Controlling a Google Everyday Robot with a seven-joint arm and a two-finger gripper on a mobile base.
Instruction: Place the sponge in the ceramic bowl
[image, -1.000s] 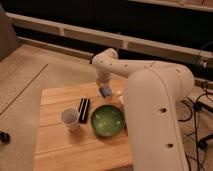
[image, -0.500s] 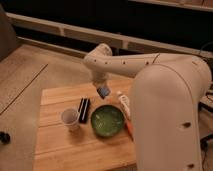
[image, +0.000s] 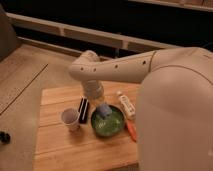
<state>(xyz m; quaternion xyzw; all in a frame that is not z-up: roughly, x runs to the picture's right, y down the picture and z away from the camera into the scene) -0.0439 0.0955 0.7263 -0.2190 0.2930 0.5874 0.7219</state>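
Observation:
The light-blue sponge hangs at the tip of my gripper, which reaches down from the white arm and is shut on it. It is over the back-left part of the glossy green ceramic bowl, which rests on the wooden table. I cannot tell whether the sponge touches the bowl. The arm's white body covers the right side of the view.
A small white paper cup stands left of the bowl, with a black rectangular bar between them. A white bottle lies right of the bowl, and an orange object lies near it. The table's edge runs along the left.
The gripper has come up and forward with the sponge, from behind the bowl to over its back-left part. The arm's elbow has swung out to the left.

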